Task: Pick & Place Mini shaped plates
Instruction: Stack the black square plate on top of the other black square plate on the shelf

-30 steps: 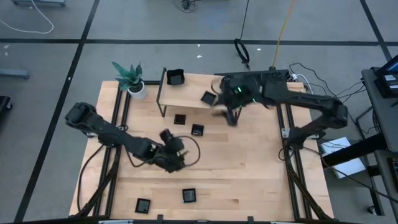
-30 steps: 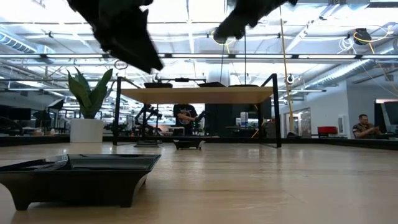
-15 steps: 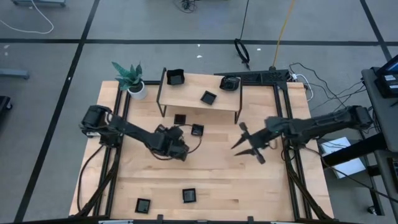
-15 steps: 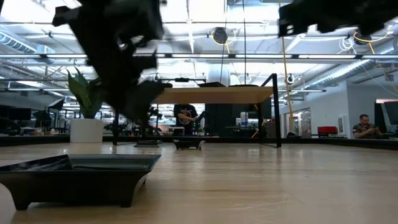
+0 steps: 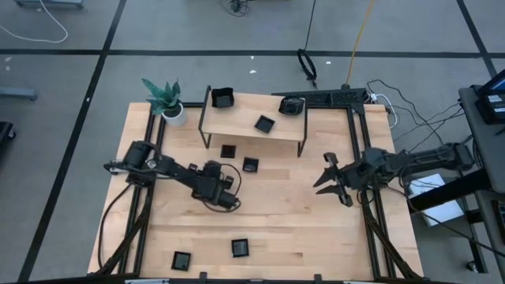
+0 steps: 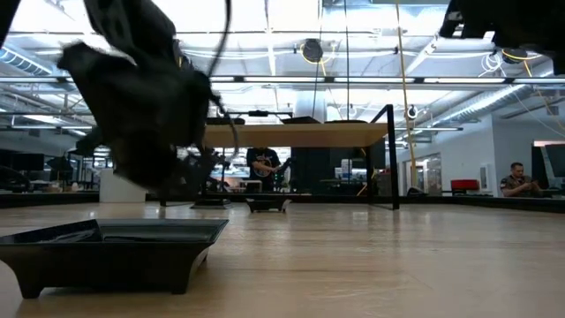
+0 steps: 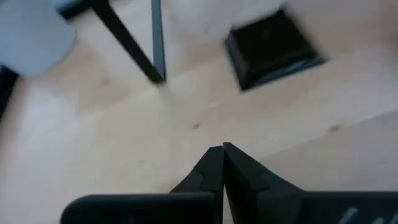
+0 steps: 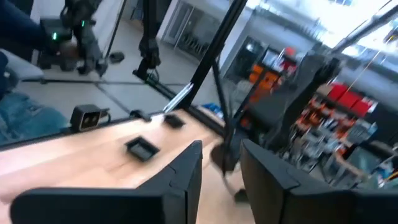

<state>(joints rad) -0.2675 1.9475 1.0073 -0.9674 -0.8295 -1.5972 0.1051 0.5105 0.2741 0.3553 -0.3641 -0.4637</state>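
Note:
Small black mini shaped plates lie about: three on the wooden shelf (image 5: 252, 118), two on the table in front of it (image 5: 229, 151) (image 5: 250, 165), and two near the front edge (image 5: 240, 248) (image 5: 182, 259). My left gripper (image 5: 223, 175) (image 7: 222, 151) is shut low over bare table, just short of a square plate (image 7: 273, 46) beside a shelf leg (image 7: 127, 40). It holds nothing. My right gripper (image 5: 325, 178) (image 8: 221, 165) stands open and empty above the table's right side. In the low view one plate (image 6: 110, 252) rests on its foot close in front.
A potted green plant (image 5: 166, 101) stands at the far left corner, its white pot (image 7: 31, 31) beyond the shelf leg. The shelf's dark legs (image 5: 207, 140) stand on the table's far half. Bare wood (image 5: 292, 229) lies between the two arms and the front plates.
My right gripper has drawn back from the shelf toward the table's right edge and nearer, leaving the plates on the shelf where they were. My left gripper has sunk toward the table and turned, ending close in front of the shelf's left leg.

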